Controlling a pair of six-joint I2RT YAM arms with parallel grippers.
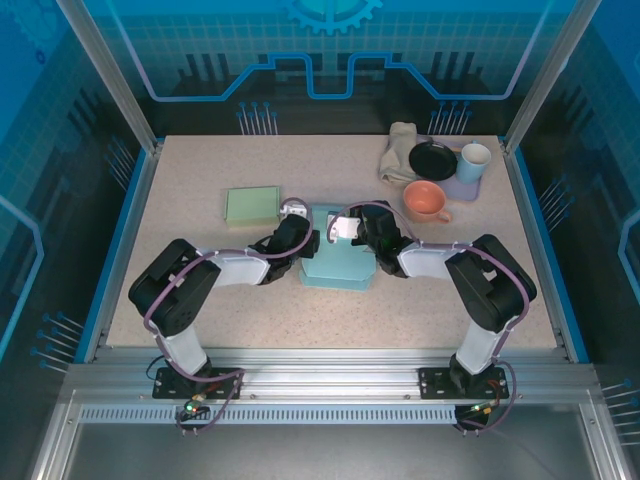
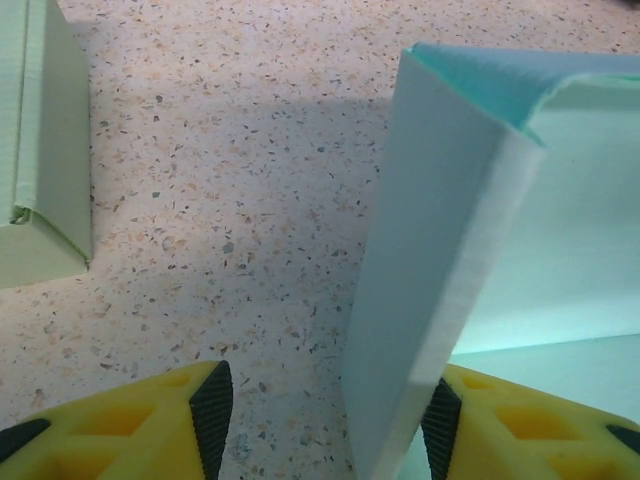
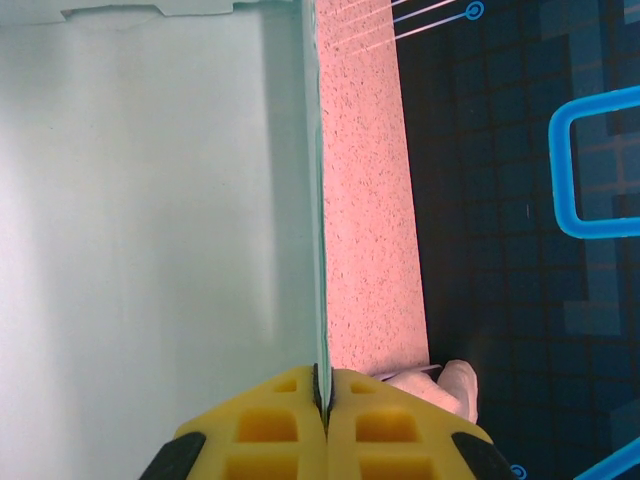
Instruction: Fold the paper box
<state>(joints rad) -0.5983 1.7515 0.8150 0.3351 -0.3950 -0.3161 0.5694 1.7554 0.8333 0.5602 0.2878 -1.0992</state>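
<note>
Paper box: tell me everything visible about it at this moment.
The box is pale teal matte card, partly folded, sitting mid-way across the table. One wall stands upright between the fingers of the open left gripper, close to one pad. The right gripper is shut on another wall's thin edge.

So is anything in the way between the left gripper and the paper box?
No, nothing visible is. The paper box has an upright wall standing inside the open left gripper, close to one side of it. The right gripper is shut on another thin wall. The green box lies apart on the table.
</note>
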